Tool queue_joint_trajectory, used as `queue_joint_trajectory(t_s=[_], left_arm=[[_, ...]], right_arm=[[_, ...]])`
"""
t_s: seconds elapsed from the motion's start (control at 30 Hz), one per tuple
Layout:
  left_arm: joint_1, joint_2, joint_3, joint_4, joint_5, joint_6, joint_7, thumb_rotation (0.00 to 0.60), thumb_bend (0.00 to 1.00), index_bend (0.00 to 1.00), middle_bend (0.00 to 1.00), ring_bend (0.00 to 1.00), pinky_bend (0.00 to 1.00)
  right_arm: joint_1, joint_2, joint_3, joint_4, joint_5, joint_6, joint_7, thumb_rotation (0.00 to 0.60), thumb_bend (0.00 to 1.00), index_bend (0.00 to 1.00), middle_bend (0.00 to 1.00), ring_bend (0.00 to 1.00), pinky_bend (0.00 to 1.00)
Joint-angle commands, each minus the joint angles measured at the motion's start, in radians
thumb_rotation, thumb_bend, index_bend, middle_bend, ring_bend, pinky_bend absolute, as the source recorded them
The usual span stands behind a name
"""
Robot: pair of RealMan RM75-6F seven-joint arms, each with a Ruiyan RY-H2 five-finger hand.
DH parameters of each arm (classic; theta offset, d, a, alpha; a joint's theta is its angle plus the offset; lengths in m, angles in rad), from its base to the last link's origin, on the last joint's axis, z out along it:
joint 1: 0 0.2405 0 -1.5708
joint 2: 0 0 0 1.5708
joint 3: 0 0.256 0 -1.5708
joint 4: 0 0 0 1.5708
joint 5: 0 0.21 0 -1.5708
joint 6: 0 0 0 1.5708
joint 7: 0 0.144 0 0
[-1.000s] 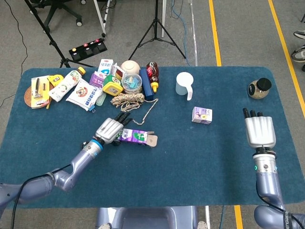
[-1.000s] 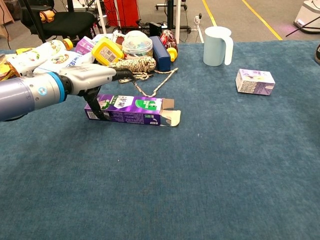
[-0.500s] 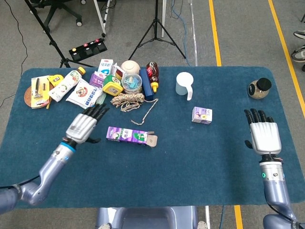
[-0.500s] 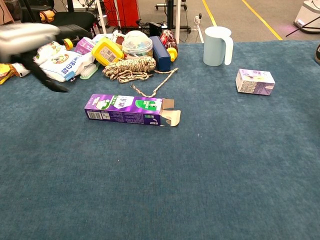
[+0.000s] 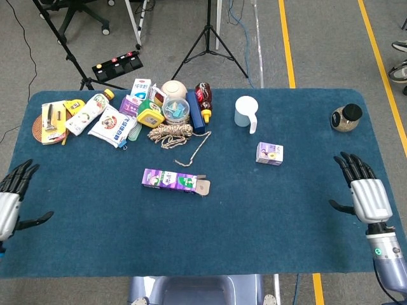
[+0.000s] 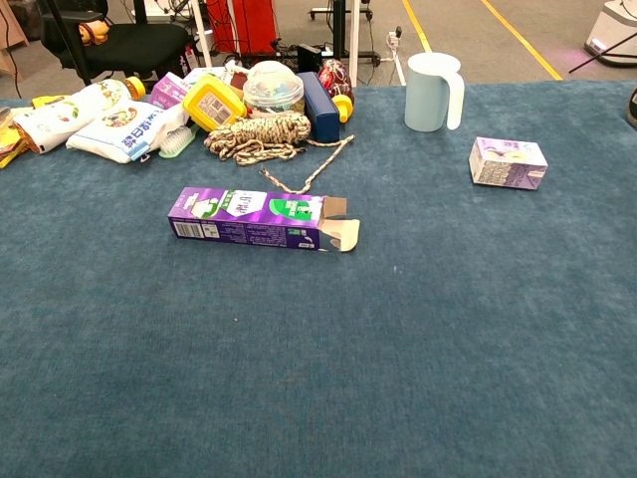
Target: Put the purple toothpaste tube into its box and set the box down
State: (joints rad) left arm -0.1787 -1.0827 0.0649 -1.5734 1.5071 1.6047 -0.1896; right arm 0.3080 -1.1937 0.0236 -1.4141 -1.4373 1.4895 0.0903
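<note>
The purple toothpaste box (image 5: 170,180) (image 6: 249,218) lies flat on the blue table, its end flap open toward the right. No separate toothpaste tube shows outside the box. My left hand (image 5: 11,199) hangs at the table's left edge, far from the box, fingers spread and empty. At the right edge my right hand (image 5: 364,192) is also spread with nothing in it. The chest view shows neither hand.
A clutter of packets, a yellow tub, a rope coil (image 5: 170,134), bottles and a clear bowl fills the back left. A pale blue mug (image 5: 245,114) and a small purple carton (image 5: 269,153) stand right of centre. A jar (image 5: 346,117) sits back right.
My left hand let go of the box and pulled back leftward to the table's edge. The right hand drew back toward the near right corner. The box stays where it lay.
</note>
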Motion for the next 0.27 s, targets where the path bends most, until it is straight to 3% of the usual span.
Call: queue_joint_trajectory(t_s=[0.03, 0.27], left_arm=[[0.063, 0.010, 0.021, 0.035, 0.020, 0.057, -0.035, 0.600, 0.01, 0.00, 0.00, 0.00, 0.12], [0.073, 0.012, 0.021, 0.037, 0.050, 0.036, -0.021, 0.600, 0.02, 0.00, 0.00, 0.00, 0.12]], right_arm=[[-0.038, -0.017, -0.004, 0.002, -0.035, 0.047, -0.010, 0.600, 0.00, 0.07, 0.05, 0.04, 0.14], [-0.069, -0.035, -0.003, 0.003, -0.053, 0.062, -0.042, 0.600, 0.00, 0.09, 0.05, 0.04, 0.15]])
